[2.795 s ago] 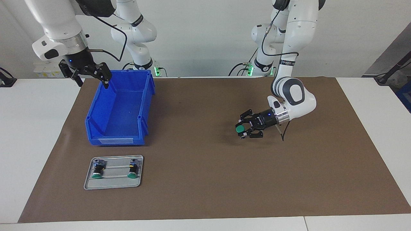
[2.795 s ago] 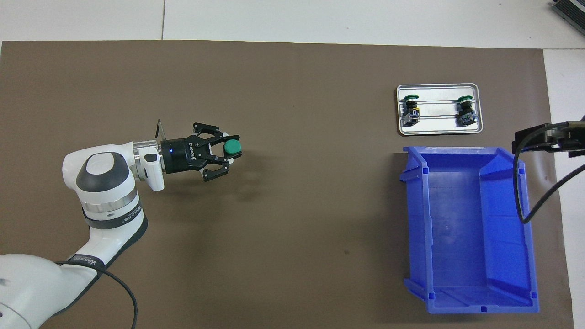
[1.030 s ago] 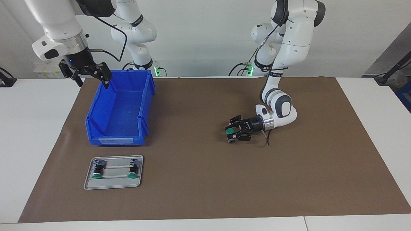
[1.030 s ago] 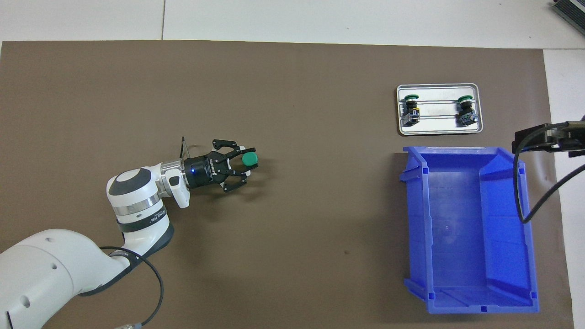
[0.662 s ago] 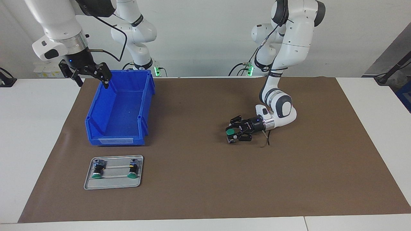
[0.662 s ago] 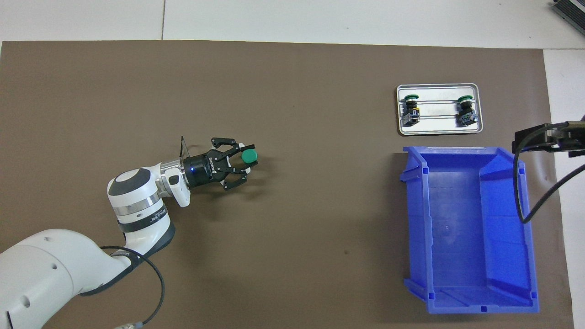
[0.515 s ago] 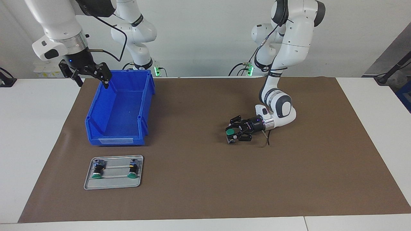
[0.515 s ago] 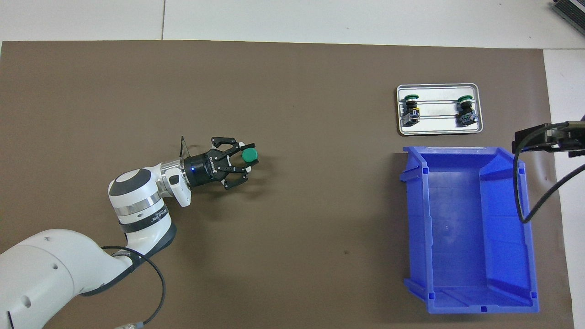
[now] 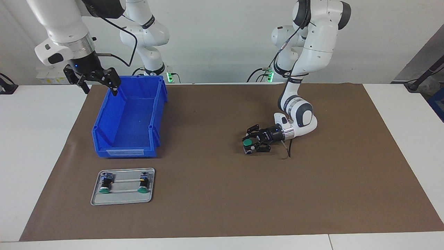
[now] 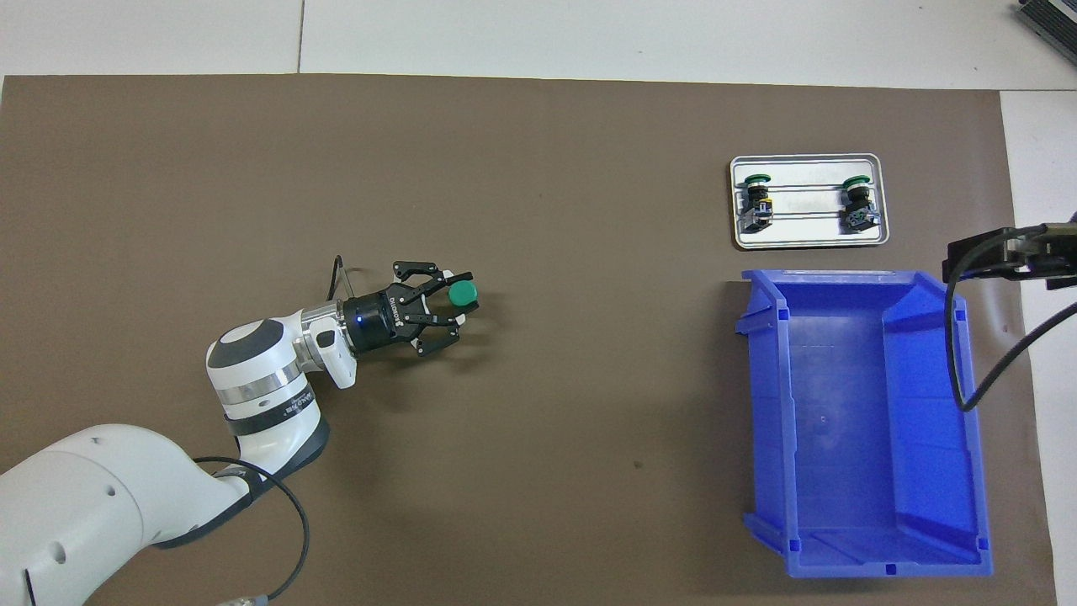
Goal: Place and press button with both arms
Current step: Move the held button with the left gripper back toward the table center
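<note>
Gripping the button [image 9: 247,142] by its body, the left gripper [image 9: 252,143] sits low over the brown mat [image 9: 222,194], near mid-table toward the left arm's end, fingers clamped partway on it, green cap up. Button's base looks at or just off the mat; can't tell contact. Left arm [image 9: 305,69] comes down from its base, folds at the elbow, wrist lying almost level just above the mat, gripper pointing sideways toward the right arm's end. Right gripper [image 9: 95,79] hangs up in the air over the blue bin's [image 9: 128,118] end nearest the tray, jaws spread wide, nothing in them; right arm waits. Metal tray [image 9: 122,199] sits just beside the bin, farther from the robots, with two more buttons [image 9: 104,185] lying on their sides in it. Facing view gives gripper height and the button's lower body under the cap. Overhead view shows only the cap [image 10: 461,293] between the fingertips [image 10: 446,320], plus the tray rails; of the right gripper it catches just a dark edge [image 10: 1010,252] at frame border.
</note>
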Controlling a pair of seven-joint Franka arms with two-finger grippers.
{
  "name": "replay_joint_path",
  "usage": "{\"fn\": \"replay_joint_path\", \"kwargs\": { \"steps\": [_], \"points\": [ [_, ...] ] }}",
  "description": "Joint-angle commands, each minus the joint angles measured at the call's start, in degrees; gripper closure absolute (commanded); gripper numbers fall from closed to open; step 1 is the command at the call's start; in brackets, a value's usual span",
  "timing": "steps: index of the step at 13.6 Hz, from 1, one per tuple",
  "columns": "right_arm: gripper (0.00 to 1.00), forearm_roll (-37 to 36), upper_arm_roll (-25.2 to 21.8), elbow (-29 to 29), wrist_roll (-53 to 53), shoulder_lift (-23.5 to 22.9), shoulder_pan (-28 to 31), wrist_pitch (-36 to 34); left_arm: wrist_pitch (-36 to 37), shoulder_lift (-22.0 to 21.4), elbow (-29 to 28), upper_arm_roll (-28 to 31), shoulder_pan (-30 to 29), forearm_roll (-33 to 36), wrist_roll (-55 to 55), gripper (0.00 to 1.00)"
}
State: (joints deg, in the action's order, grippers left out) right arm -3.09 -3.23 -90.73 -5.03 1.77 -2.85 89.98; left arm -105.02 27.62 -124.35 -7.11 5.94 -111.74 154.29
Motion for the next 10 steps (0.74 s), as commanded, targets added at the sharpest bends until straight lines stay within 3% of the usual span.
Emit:
{"fn": "replay_joint_path", "kwargs": {
  "steps": [1,3,10],
  "points": [
    [0.00,0.80,0.24,-1.21,1.43,1.21,0.39,-0.24,0.78,-0.20,-1.42,0.69,0.74,-1.55,1.80,1.00],
    [0.00,0.71,0.24,-1.21,1.43,1.21,0.39,-0.24,0.70,-0.20,-1.42,0.69,0.74,-1.55,1.80,0.95],
    [0.00,0.71,0.24,-1.21,1.43,1.21,0.39,-0.24,0.52,-0.29,-1.42,0.69,0.74,-1.64,1.80,0.53]
  ]
}}
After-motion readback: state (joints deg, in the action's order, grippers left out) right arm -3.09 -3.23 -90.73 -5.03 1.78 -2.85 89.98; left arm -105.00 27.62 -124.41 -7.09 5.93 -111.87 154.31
